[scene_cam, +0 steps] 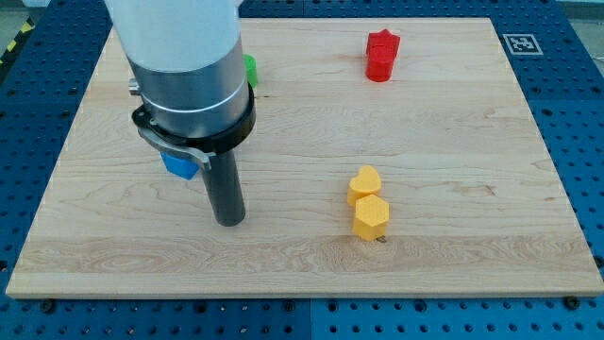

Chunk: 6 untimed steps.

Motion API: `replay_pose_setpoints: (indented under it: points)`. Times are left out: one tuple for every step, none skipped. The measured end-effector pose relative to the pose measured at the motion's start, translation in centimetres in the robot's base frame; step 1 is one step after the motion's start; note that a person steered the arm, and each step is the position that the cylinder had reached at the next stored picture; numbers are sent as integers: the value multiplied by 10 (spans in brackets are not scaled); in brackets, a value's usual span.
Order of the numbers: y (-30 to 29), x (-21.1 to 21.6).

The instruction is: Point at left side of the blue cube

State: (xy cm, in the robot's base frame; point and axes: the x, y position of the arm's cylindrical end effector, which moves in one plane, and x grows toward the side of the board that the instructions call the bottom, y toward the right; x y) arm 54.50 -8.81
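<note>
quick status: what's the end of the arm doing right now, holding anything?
No gripper: my tip holds nothing.
It rests on the board, just to the view's lower right of the blue cube; whether they touch cannot be told.

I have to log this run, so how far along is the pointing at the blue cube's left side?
Done: my tip is down on the wooden board, near the blue cube. In hand: it stands at the cube's lower right, apparently apart. Left: rounding to the cube's left side, which the arm largely hides.

My arm stands upright, rod vertical, my tip (229, 221) touching down.
</note>
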Motion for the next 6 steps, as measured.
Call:
replay_pose_setpoints:
  points:
    - [-35, -8]
    - [-93, -26]
    - [-135, -57]
    - [-135, -79]
    - [-95, -78]
    - [-59, -75]
